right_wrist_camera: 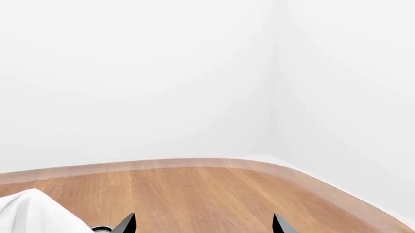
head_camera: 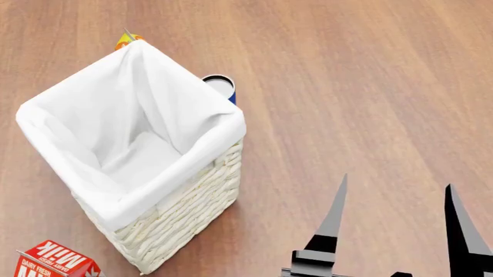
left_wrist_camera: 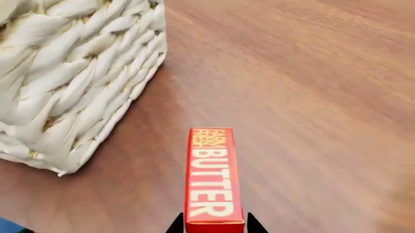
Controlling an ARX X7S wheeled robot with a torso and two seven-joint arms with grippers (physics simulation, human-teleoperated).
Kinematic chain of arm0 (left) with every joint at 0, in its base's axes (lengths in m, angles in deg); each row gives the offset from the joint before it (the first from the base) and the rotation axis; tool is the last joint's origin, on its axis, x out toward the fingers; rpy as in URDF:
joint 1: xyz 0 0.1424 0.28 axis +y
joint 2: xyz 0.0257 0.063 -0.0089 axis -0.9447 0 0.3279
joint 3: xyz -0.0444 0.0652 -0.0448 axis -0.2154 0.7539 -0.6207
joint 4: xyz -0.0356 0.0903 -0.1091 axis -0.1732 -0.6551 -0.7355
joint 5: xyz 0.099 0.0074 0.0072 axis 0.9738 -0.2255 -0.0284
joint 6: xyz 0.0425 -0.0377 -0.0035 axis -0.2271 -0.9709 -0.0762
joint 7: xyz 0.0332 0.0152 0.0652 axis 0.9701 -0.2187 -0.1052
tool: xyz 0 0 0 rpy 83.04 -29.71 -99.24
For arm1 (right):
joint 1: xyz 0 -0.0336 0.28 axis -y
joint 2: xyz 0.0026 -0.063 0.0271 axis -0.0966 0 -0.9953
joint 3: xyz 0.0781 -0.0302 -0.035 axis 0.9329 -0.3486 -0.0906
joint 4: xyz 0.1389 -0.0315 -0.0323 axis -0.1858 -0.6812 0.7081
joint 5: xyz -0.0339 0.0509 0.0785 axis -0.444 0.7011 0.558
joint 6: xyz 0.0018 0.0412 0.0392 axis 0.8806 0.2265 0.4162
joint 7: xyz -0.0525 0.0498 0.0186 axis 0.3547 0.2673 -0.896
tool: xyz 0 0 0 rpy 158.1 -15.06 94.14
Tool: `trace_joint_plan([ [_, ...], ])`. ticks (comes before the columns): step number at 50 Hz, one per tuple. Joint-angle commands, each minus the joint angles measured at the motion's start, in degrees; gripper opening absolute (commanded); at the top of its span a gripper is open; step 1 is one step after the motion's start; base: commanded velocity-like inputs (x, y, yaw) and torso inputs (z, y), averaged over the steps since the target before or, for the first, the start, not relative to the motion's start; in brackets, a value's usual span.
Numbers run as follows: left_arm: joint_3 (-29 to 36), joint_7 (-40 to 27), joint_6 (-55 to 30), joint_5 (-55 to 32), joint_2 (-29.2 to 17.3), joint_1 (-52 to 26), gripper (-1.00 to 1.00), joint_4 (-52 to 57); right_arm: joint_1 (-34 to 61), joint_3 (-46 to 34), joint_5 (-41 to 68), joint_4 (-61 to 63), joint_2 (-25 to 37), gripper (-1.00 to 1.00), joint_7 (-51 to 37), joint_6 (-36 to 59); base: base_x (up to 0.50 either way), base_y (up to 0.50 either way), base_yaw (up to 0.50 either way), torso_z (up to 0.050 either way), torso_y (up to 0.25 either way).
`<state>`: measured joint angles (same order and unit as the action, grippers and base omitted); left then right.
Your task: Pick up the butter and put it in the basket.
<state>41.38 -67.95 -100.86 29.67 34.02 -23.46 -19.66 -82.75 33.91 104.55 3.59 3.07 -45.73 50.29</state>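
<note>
The butter, a small red carton with white "BUTTER" lettering, sticks out forward from between the two dark fingertips of my left gripper, which is shut on its near end. The basket, cream woven wicker, stands just beside and ahead of the butter. In the head view the basket shows its white cloth liner and nothing inside; the butter and the left gripper are out of that view. My right gripper is open and holds nothing, to the right of the basket.
A red milk carton lies by the basket's near corner. A blue can stands behind the basket, and an orange-yellow object peeks over its far corner. The wooden table's curved far edge meets a white wall.
</note>
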Motion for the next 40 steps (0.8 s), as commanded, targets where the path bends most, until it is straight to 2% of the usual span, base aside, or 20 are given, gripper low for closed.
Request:
trace_joint_plan([
  [1,0.53,-0.60,-4.29,-0.70,-1.88,-0.59,-1.00,10.25,0.09,-0.14,0.23,0.18,0.14,1.00,-0.26,0.10,0.00,0.00,0.00,0.000,0.000],
  [13,-0.01,-1.63,-11.97,-2.90,-4.09,-2.46,-1.00,24.71,0.17,-0.33,0.41,0.38,0.29,1.00,-0.49,0.13,0.00,0.00,0.00,0.000,0.000],
  [20,-0.91,-2.85,-19.34,-5.85,-4.23,-4.84,-1.00,33.64,0.09,-0.25,0.63,0.36,0.41,1.00,-0.54,-0.15,0.00,0.00,0.00,0.000,0.000],
  [31,-4.38,-3.98,-30.84,-13.57,-2.69,-11.33,-1.00,43.21,0.05,0.24,1.25,0.74,0.65,1.00,-0.81,-0.19,0.00,0.00,0.00,0.000,0.001],
  [33,-4.39,-4.07,-30.94,-13.68,-2.71,-11.40,-1.00,43.27,0.06,0.22,1.28,0.74,0.68,1.00,-0.84,-0.19,0.00,0.00,0.00,0.000,0.000],
  [40,-8.78,-6.06,-41.19,-20.51,0.26,-19.92,-1.00,48.10,-0.01,0.60,1.76,0.95,0.85,1.00,-0.97,-0.29,0.00,0.00,0.00,0.000,0.001],
])
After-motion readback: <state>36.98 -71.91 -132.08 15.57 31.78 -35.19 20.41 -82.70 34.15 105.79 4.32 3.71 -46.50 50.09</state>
